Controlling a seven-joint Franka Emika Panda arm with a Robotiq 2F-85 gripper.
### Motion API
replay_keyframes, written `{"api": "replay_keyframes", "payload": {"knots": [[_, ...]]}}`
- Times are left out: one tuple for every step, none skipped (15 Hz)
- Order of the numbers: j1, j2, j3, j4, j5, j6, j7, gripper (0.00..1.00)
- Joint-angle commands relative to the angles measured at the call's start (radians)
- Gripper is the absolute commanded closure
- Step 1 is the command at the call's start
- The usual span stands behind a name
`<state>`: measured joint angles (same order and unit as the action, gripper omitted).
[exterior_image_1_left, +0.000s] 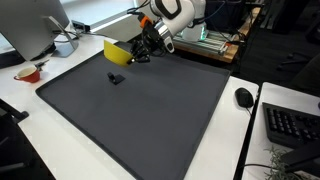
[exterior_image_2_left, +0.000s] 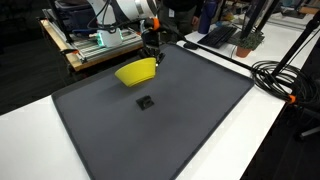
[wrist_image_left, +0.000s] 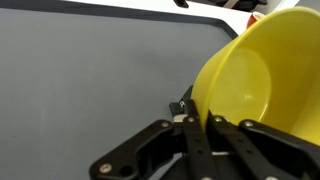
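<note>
My gripper (wrist_image_left: 200, 128) is shut on the rim of a yellow bowl (wrist_image_left: 262, 80) and holds it tilted just above the far edge of a dark grey mat (wrist_image_left: 90, 80). The bowl shows in both exterior views (exterior_image_1_left: 120, 50) (exterior_image_2_left: 137, 71), with the gripper at its rim (exterior_image_1_left: 140, 52) (exterior_image_2_left: 155, 57). A small black object (exterior_image_1_left: 116, 78) (exterior_image_2_left: 145, 102) lies on the mat (exterior_image_1_left: 140, 115) (exterior_image_2_left: 160, 120) a short way in front of the bowl. The bowl's inside looks empty in the wrist view.
A red mug with a white inside stands by a monitor (exterior_image_1_left: 30, 25) beside the mat. A mouse (exterior_image_1_left: 244, 97) and keyboard (exterior_image_1_left: 292, 125) lie on the white table. Cables (exterior_image_2_left: 280, 75) run along the mat's side. A wooden rack (exterior_image_2_left: 100, 45) stands behind.
</note>
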<state>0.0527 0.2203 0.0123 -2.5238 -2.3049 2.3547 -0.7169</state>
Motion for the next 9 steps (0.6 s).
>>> {"api": "replay_keyframes", "payload": {"knots": [[-0.029, 0.045, -0.007, 0.038, -0.133, 0.012, 0.106, 0.99], [-0.034, 0.059, -0.008, 0.047, -0.161, 0.019, 0.134, 0.99], [-0.038, 0.072, -0.01, 0.055, -0.185, 0.025, 0.156, 0.99], [-0.042, 0.087, -0.01, 0.061, -0.205, 0.032, 0.182, 0.99], [-0.044, 0.1, -0.012, 0.069, -0.225, 0.039, 0.201, 0.99], [-0.045, 0.114, -0.013, 0.077, -0.238, 0.047, 0.218, 0.99], [-0.047, 0.127, -0.017, 0.084, -0.248, 0.058, 0.229, 0.99], [-0.04, 0.136, -0.016, 0.09, -0.234, 0.064, 0.224, 0.99], [-0.032, 0.142, -0.016, 0.095, -0.2, 0.062, 0.21, 0.99]]}}
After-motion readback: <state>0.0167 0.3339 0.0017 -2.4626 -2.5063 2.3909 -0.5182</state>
